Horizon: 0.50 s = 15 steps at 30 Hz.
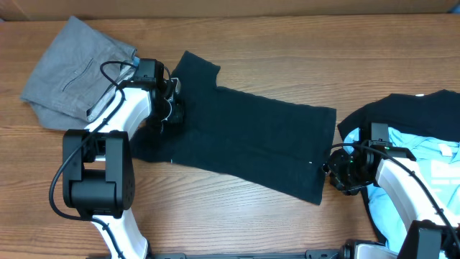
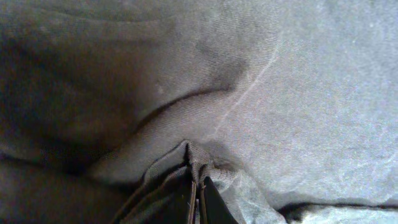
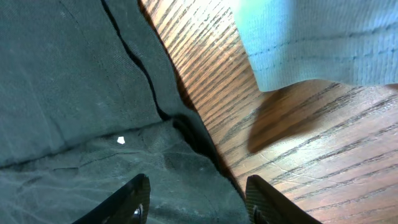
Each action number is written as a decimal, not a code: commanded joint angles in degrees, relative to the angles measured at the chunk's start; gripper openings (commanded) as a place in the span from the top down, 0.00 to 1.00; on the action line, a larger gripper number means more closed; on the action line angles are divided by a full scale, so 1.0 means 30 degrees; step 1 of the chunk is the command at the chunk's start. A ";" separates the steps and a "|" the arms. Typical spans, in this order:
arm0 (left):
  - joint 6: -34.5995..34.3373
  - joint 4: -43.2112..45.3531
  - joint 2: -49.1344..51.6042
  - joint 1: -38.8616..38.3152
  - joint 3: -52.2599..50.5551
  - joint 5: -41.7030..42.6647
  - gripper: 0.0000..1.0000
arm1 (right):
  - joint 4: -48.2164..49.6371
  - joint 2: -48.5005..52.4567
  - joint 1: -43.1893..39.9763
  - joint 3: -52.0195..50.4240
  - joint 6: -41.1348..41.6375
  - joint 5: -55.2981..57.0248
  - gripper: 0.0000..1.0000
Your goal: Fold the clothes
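A dark navy shirt (image 1: 244,137) lies spread flat across the middle of the table. My left gripper (image 1: 171,108) sits at its left end and is shut on a pinch of the dark fabric (image 2: 194,163), which bunches up between the fingertips (image 2: 198,190). My right gripper (image 1: 338,169) is at the shirt's right edge, open, its fingers (image 3: 198,196) straddling the hem (image 3: 180,168) where cloth meets wood. A folded grey garment (image 1: 79,68) lies at the back left.
A pile of clothes lies at the right: a dark garment (image 1: 417,111) over a light blue one (image 1: 438,176), whose edge shows in the right wrist view (image 3: 311,43). Bare wooden table (image 1: 237,216) runs along the front.
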 commanded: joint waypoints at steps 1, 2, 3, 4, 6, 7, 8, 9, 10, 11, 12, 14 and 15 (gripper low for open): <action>0.0117 -0.0015 -0.1224 -0.0029 0.0481 0.0692 0.96 | 0.0015 0.0058 0.0058 -0.0087 -0.0131 0.0153 0.47; 0.0124 0.0058 -0.1421 -0.0058 0.0546 0.0838 0.96 | 0.0015 0.0058 0.0058 -0.0087 -0.0131 0.0153 0.47; 0.0124 0.0175 -0.1530 -0.0124 0.0561 0.0998 0.96 | 0.0029 0.0058 0.0058 -0.0087 -0.0131 0.0153 0.47; 0.0124 0.0248 -0.1676 -0.0204 0.0568 0.1137 0.96 | 0.0066 0.0058 0.0058 -0.0087 -0.0131 0.0153 0.47; 0.0124 0.0328 -0.1734 -0.0430 0.0568 0.1151 0.96 | 0.0095 0.0058 0.0058 -0.0087 -0.0131 0.0153 0.47; 0.0124 0.0379 -0.1727 -0.0627 0.0568 0.1151 0.96 | 0.0095 0.0058 0.0058 -0.0087 -0.0131 0.0153 0.47; 0.0124 0.0452 -0.1712 -0.0801 0.0561 0.1151 0.96 | 0.0095 0.0058 0.0058 -0.0087 -0.0131 0.0153 0.47; 0.0124 0.0597 -0.1712 -0.0991 0.0561 0.1151 0.96 | 0.0087 0.0058 0.0058 -0.0087 -0.0131 0.0153 0.46; 0.0131 0.0867 -0.1712 -0.1246 0.0561 0.1151 0.96 | 0.0087 0.0058 0.0058 -0.0087 -0.0131 0.0153 0.47; 0.0124 0.1100 -0.1712 -0.1428 0.0561 0.1151 0.96 | 0.0087 0.0058 0.0058 -0.0087 -0.0131 0.0153 0.47; 0.0124 0.1297 -0.1712 -0.1632 0.0561 0.1151 0.95 | 0.0095 0.0058 0.0058 -0.0087 -0.0131 0.0153 0.47; 0.0131 0.1486 -0.1705 -0.2084 0.0561 0.0765 0.94 | 0.0095 0.0058 0.0058 -0.0087 -0.0131 0.0153 0.46; 0.0131 0.1494 -0.1705 -0.2273 0.0561 0.0525 0.92 | 0.0095 0.0058 0.0058 -0.0087 -0.0131 0.0153 0.46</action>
